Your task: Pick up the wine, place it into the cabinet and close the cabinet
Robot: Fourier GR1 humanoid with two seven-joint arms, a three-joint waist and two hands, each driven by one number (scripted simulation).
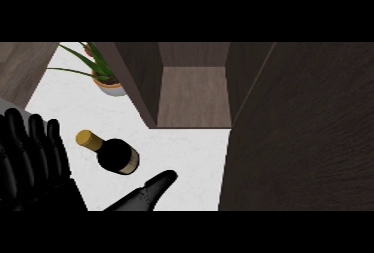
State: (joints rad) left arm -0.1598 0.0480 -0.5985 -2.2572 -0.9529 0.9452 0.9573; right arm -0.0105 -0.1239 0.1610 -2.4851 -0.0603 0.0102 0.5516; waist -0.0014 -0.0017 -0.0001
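Observation:
The wine bottle (116,155) is dark with a gold cap and a pale label band. It stands on the white counter (186,148), seen from above, left of centre. My left thumb (146,195) comes in from the lower edge just below and right of the bottle, apart from it. My left hand (33,163) rests open at the left edge, fingers up, left of the bottle. The dark wood cabinet (194,96) stands open behind the bottle, its inner shelf bare.
The cabinet's open door (300,138) is a large dark wood panel filling the right side. A potted green plant (108,84) sits on the counter at the back left, beside the cabinet's left wall.

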